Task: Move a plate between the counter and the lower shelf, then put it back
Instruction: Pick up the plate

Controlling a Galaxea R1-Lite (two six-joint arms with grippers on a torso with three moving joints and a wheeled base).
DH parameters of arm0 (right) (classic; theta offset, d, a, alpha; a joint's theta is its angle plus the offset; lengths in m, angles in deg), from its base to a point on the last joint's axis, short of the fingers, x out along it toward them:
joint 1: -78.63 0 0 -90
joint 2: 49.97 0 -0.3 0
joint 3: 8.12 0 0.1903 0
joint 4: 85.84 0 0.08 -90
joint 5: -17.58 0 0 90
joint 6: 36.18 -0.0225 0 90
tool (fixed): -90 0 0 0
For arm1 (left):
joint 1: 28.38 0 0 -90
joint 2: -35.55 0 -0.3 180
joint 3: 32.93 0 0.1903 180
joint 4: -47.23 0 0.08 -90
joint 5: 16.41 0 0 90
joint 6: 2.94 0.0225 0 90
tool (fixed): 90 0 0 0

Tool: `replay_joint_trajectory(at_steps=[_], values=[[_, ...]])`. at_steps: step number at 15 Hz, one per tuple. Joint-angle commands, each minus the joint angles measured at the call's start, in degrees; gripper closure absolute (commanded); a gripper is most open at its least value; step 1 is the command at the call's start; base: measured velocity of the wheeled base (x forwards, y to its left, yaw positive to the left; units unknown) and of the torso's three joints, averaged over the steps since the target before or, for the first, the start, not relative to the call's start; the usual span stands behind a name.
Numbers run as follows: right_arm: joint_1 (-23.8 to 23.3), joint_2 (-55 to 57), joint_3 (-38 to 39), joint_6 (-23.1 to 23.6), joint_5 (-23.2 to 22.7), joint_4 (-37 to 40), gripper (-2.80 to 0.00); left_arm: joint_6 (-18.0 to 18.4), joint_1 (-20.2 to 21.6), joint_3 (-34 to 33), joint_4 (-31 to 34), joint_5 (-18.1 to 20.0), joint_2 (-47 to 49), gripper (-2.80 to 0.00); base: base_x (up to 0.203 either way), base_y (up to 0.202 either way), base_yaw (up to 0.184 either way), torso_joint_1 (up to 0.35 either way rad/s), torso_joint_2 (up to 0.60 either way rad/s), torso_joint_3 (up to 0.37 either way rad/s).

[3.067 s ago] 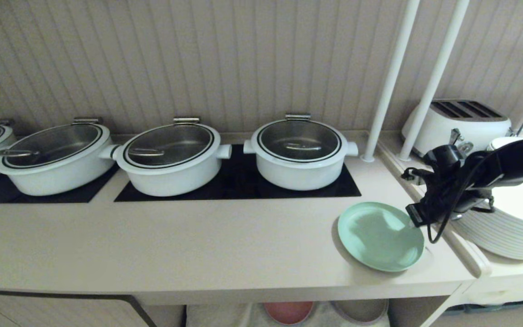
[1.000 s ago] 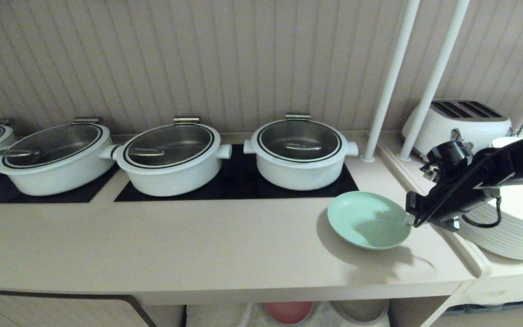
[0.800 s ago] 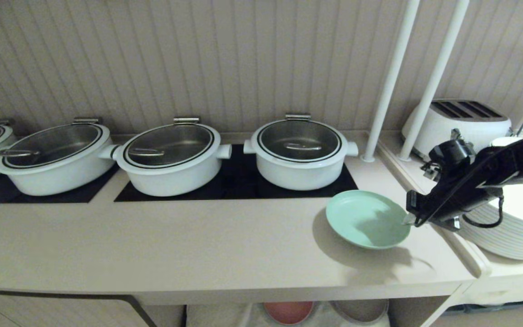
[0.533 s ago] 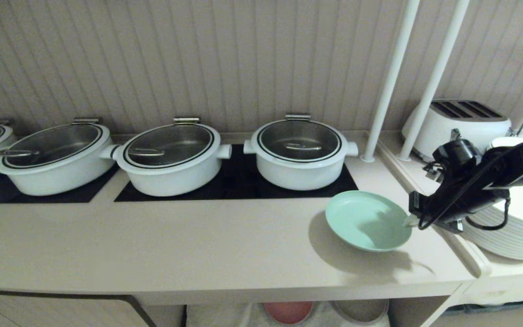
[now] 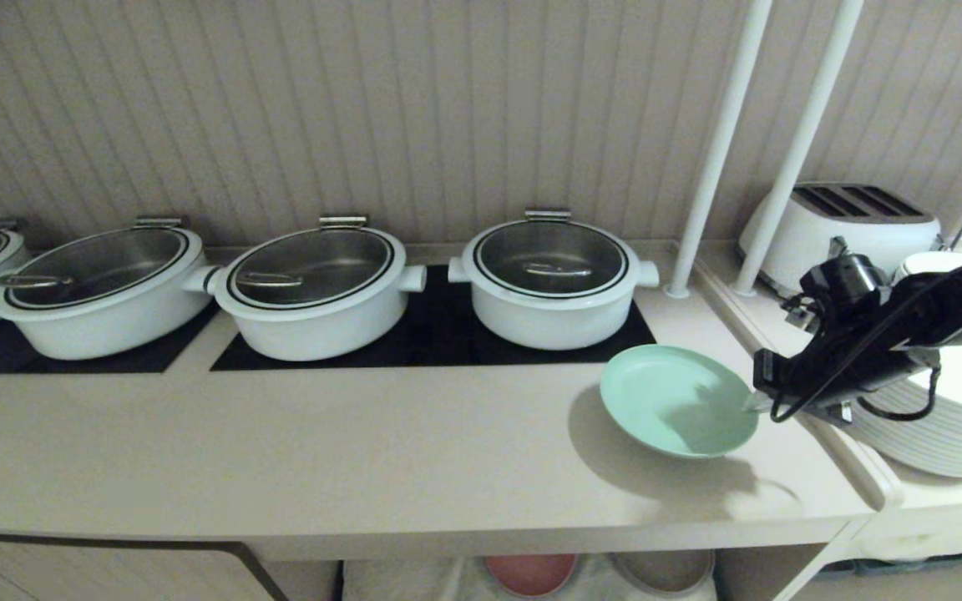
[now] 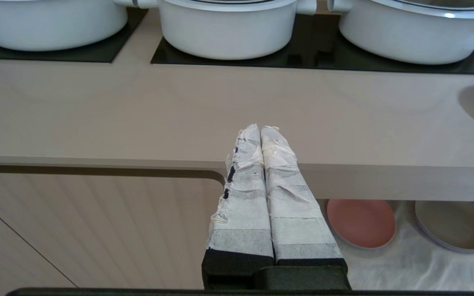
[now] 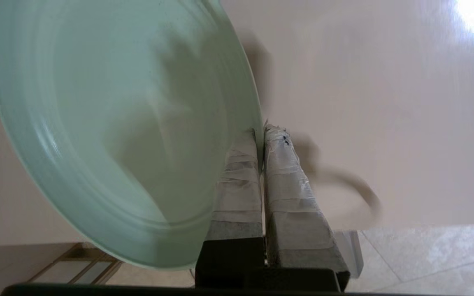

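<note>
Mint-green plate: the round, shallow, matte plastic plate [image 5: 675, 402] is up in the air above the right end of the counter, tipped a little, with its dark shadow on the top below it.
Counter: the long, smooth, pale beige counter [image 5: 322, 451] has black glass cooktop panels [image 5: 435, 338] set into it.
Right gripper: the black right gripper [image 5: 752, 404] comes in from the right and pinches the plate's right rim, one taped finger [image 7: 237, 181] on the plate's inner face and the other on the outer side.
Left gripper: the left gripper [image 6: 260, 129] is parked low in front of the counter's front edge, its two white-taped fingers pressed together with nothing between them.
Lower shelf: the beige cubby [image 6: 410, 255] under the counter has wrinkled white cloth on its floor.
Other plates: a round pink plate [image 6: 361, 223] and a round beige plate [image 6: 453, 225] lie side by side on that cloth.
Pots: round white pots with shiny glass lids [image 5: 551, 280] stand in a row on the cooktop panels, at the far side of the counter.
Right side: a tall stack of large white plates [image 5: 944, 417] sits just behind the right arm, and a white toaster [image 5: 848, 221] stands farther back; the arm may be touching the stack, but that is hard to see.
</note>
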Motion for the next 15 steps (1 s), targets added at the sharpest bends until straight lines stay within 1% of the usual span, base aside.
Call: replay_joint_trajectory(at_steps=[1, 4, 8, 15], values=[[-0.1, 2.1, -0.2, -0.1, 0.0, -1.1, 0.0, 0.0, 0.0, 0.0, 0.0, 0.0, 0.0, 0.0, 0.0, 0.0, 0.0, 0.0, 0.0, 0.0], [-0.2, 3.4, -0.3, -0.3, -0.2, -2.6, 0.0, 0.0, 0.0, 0.0, 0.0, 0.0, 0.0, 0.0, 0.0, 0.0, 0.0, 0.0, 0.0, 0.0], [-0.2, 2.7, 0.5, -0.4, -0.3, -2.4, 0.0, 0.0, 0.0, 0.0, 0.0, 0.0, 0.0, 0.0, 0.0, 0.0, 0.0, 0.0, 0.0, 0.0], [-0.3, -5.6, 6.0, -0.6, -0.4, -2.0, 0.0, 0.0, 0.0, 0.0, 0.0, 0.0, 0.0, 0.0, 0.0, 0.0, 0.0, 0.0, 0.0, 0.0]])
